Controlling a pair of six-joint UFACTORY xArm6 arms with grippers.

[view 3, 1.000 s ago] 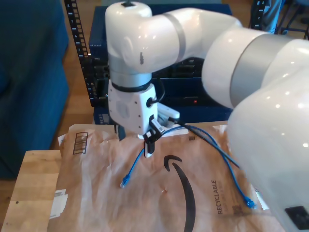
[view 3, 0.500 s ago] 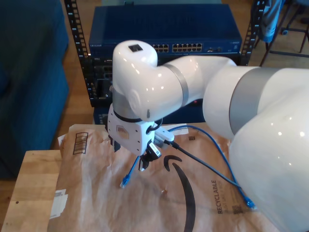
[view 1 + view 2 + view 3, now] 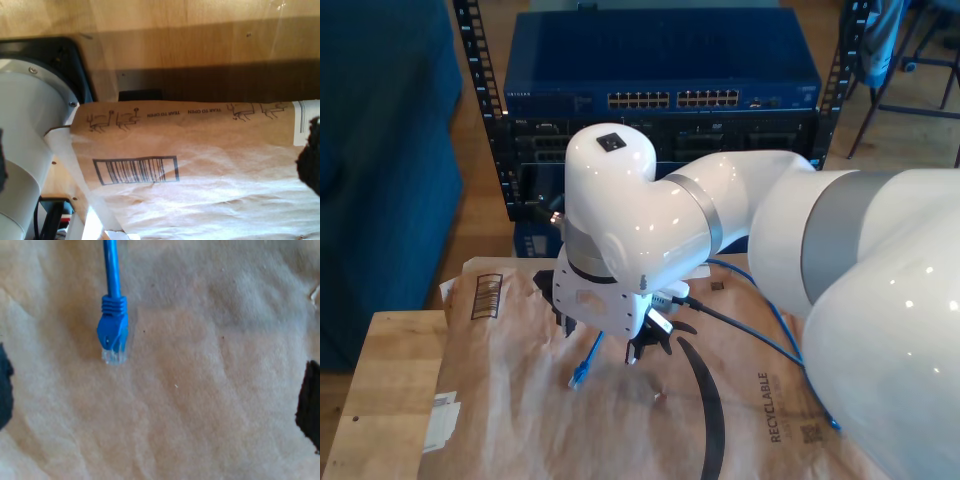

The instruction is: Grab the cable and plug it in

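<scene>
My second gripper [image 3: 610, 345] hangs low over a brown paper mailer [image 3: 520, 400] spread on a wooden table [image 3: 390, 370], above the near end of the blue cable [image 3: 585, 362]. In the second wrist view the cable's plug [image 3: 113, 337] lies flat on the paper, blue boot and clear tip pointing away from the cord, with the two dark fingertips [image 3: 307, 405] standing wide apart on either side and touching nothing; the jaws are spread and empty. From the plug the cable runs under the arm and loops across the mailer toward the exterior view's right, ending near that edge.

Behind the table stands a rack with a blue network switch [image 3: 660, 70], its row of ports [image 3: 685, 99] facing the camera.

My first gripper [image 3: 312, 155] looks over the mailer's barcode [image 3: 136, 170] and the table beyond; just one dark fingertip edge shows, so I cannot tell whether it is spread or closed.
</scene>
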